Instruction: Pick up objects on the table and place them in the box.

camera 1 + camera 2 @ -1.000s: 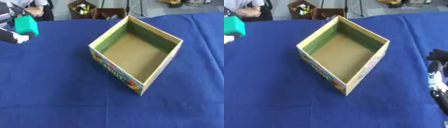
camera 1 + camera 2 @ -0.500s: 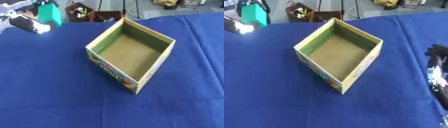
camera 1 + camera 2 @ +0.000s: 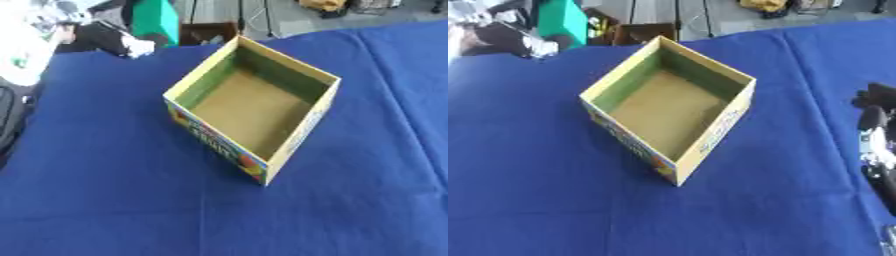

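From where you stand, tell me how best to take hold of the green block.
The left hand already holds the green block at its lower left. It stands upright with flat sides, so gripping across the two broad faces, coming from the left, looks best.

Open-topped box [image 3: 254, 105] stands alone on blue tablecloth [image 3: 114, 200], bare cloth all round.

Left hand [image 3: 109, 37]: heavily blurred at the far left; finger posture cannot be read.
Green block [image 3: 156, 20]: top cut off by the upper edge; whether the left hand touches it is unclear.
Right hand [image 3: 877, 135]: cut by the right edge; fingers indistinct.
Box [image 3: 219, 145]: print on its outer wall illegible.
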Robot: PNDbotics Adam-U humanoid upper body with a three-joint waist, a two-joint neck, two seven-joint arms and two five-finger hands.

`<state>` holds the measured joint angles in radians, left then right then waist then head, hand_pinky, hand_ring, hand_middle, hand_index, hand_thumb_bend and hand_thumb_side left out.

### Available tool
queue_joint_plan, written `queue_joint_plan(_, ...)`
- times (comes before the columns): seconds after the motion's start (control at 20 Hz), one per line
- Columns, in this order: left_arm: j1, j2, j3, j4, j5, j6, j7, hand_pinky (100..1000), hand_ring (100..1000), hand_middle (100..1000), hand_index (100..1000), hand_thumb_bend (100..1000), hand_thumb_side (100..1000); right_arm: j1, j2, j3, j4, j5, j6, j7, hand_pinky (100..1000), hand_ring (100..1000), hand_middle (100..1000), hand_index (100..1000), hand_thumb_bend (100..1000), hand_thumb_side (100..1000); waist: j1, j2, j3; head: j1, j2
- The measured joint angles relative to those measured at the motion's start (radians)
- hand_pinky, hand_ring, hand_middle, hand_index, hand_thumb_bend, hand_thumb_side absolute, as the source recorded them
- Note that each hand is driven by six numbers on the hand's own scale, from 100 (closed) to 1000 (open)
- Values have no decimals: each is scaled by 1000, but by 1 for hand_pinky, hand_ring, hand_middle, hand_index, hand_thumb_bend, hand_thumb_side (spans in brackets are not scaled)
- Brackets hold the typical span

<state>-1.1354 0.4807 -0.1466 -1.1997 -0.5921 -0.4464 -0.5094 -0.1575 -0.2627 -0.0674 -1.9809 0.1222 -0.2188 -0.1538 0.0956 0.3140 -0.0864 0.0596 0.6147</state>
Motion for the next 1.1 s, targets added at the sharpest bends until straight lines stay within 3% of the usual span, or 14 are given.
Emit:
queue_joint_plan(0.55,4,-175,-12,14,-264,104,108,372,321,503,697,100,472,-29,3,3,0,-21,7,-4,862,827,623,815,100,576,-9,14,-28,20,-1)
queue_joint_plan(0.8,20,-216,-17,57,-340,107,115,373,320,507,698,100,474,-34,4,6,0,-28,8,-16,862,826,623,816,100,578,-13,23,-36,28,-2)
queue_joint_plan(1.1,39,-243,-28,109,-360,88,100,373,318,510,698,100,479,-37,9,6,0,-28,9,-25,861,826,621,815,100,577,-18,33,-44,33,-10)
